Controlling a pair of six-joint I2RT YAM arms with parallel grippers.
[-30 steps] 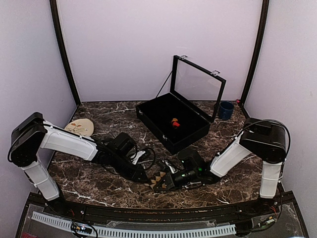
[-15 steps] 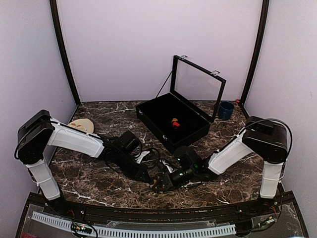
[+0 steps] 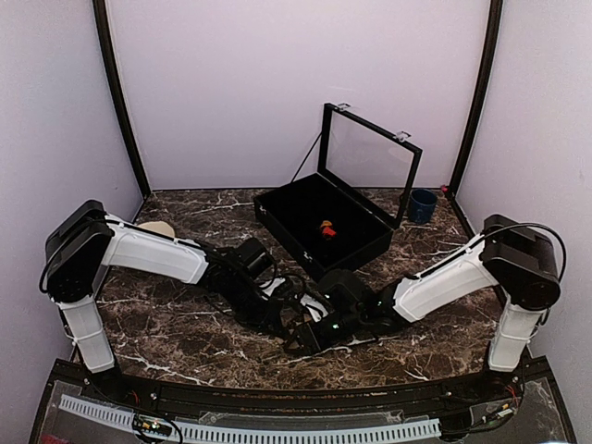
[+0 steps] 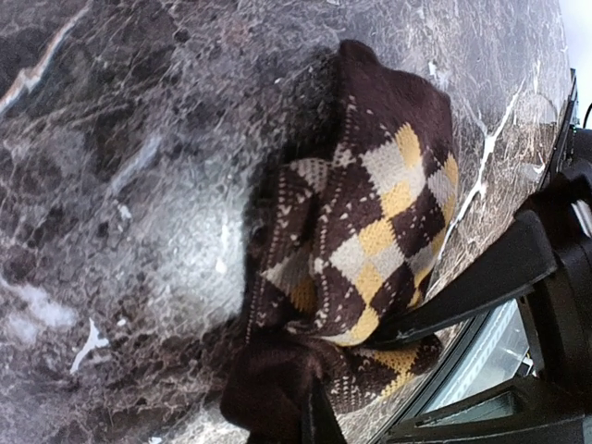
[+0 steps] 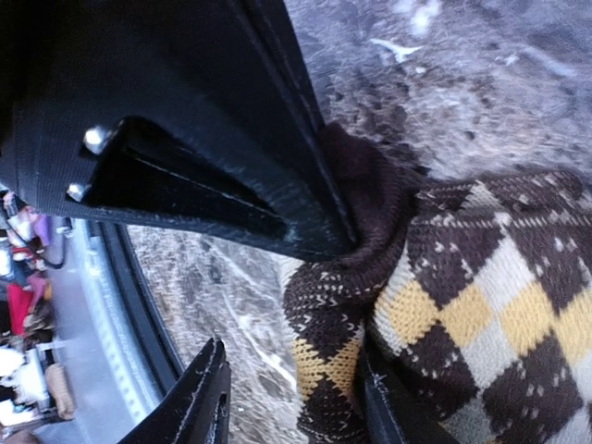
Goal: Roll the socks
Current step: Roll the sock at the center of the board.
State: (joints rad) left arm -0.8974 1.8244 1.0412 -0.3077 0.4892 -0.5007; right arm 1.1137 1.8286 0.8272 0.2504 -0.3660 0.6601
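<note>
Front centre of the brown marble-patterned table [image 3: 166,344]: my left gripper [image 4: 298,418] is clamped on the dark cuff of the bunched black argyle fabric sock with tan diamonds [image 4: 370,231], which lies on the tabletop. My right gripper [image 5: 289,407] straddles the same end of the sock, jaws parted, one finger clear of the fabric.
</note>
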